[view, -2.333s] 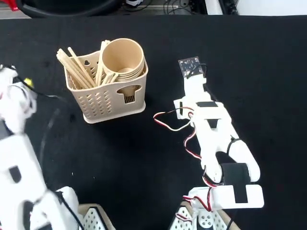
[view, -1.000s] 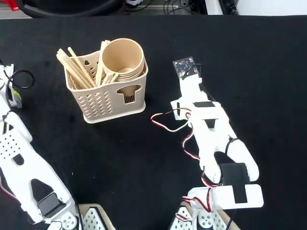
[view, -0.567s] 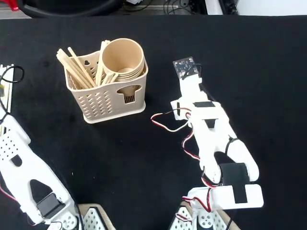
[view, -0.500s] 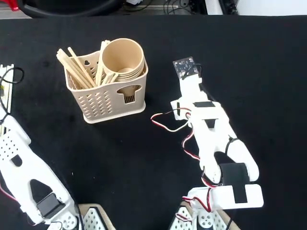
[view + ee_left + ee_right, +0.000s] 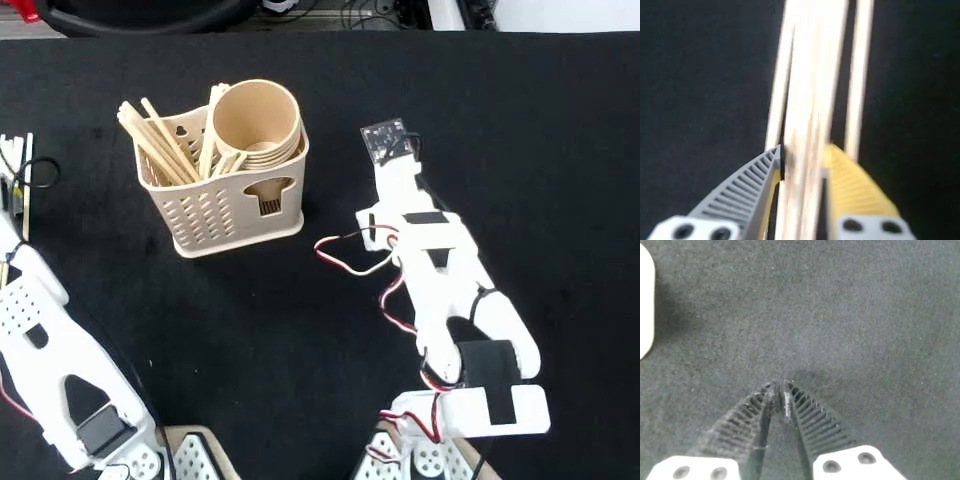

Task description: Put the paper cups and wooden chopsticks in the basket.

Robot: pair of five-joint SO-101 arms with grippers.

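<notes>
My left gripper (image 5: 801, 169) has its fingers pinching a bundle of pale wooden chopsticks (image 5: 812, 75) at the black desk's (image 5: 520, 150) left edge, well apart from the beige perforated plastic basket (image 5: 225, 215). The basket holds stacked tan paper cups (image 5: 257, 120) and more chopsticks (image 5: 155, 140). My right gripper (image 5: 779, 390) has its fingers pressed together, holding nothing.

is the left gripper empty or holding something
Holding. In the left wrist view the left gripper is shut on a bundle of chopsticks, which run out from between its grey and yellow fingers.
</notes>
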